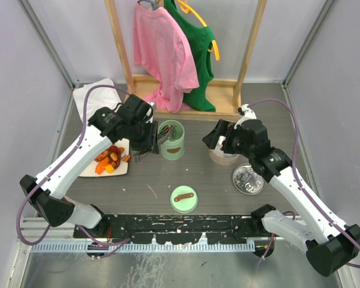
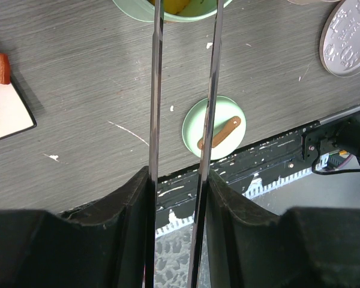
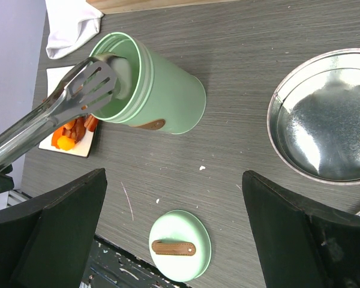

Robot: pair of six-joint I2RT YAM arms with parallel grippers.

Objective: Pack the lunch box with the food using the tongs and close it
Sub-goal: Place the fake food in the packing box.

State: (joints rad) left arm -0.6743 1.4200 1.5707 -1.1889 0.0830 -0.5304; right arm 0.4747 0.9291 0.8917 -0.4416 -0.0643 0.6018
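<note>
Two arms of the tongs (image 2: 155, 90) sit pinched in the left gripper (image 2: 179, 180), tips at the open lunch box (image 3: 162, 90) mouth. Food (image 1: 108, 162) lies on its plate (image 1: 121, 170) beside. Right gripper (image 3: 174, 204) gapes, empty. Best: loosen only with tips inside the rim. Metal disc (image 2: 348, 36) embossing unreadable.

- Dark grey wood-grain counter (image 1: 168, 174), scuffed with pale flecks.
- Pale walls (image 1: 24, 90) on both sides and behind, edged by slanting metal posts (image 1: 46, 42).
- Wooden rack (image 1: 122, 54) at the back, holding a pink shirt (image 1: 165, 54) and a green shirt (image 1: 199, 75) on hangers.
- Crumpled white cloth (image 1: 96, 96) at the rear left.
- Light seems soft and even.
</note>
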